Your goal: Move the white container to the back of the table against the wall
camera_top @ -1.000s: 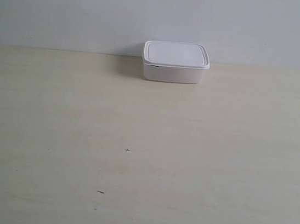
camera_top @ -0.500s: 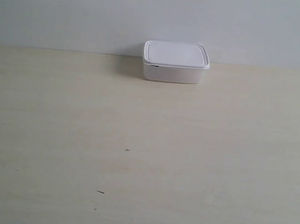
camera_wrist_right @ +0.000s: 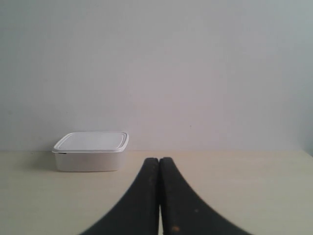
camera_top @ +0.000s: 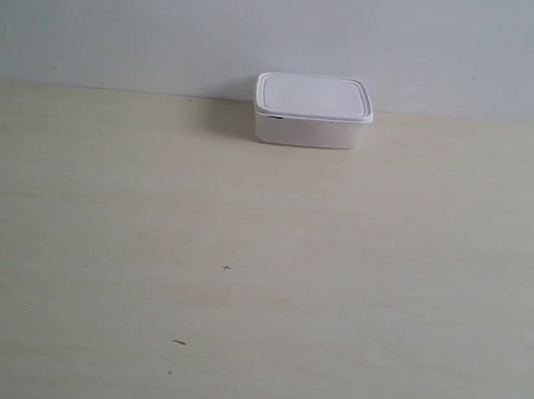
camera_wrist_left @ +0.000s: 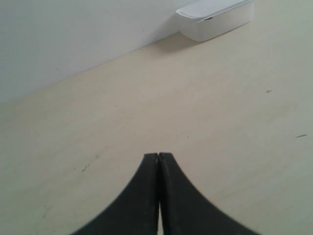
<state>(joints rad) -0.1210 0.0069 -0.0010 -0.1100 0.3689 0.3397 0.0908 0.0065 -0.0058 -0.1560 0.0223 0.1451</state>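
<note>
The white container (camera_top: 311, 111) stands lidded at the back of the pale wood table (camera_top: 255, 287), right up against the grey-white wall (camera_top: 290, 25). It also shows in the left wrist view as the white container (camera_wrist_left: 215, 17) and in the right wrist view as the white container (camera_wrist_right: 91, 151), both times far from the jaws. My left gripper (camera_wrist_left: 159, 155) is shut with nothing in it, well above bare table. My right gripper (camera_wrist_right: 159, 160) is shut and empty too, facing the wall. Neither arm appears in the exterior view.
Tiny dark specks (camera_top: 226, 268) mark the table's near part. The line where table meets wall (camera_top: 114, 91) runs across the back.
</note>
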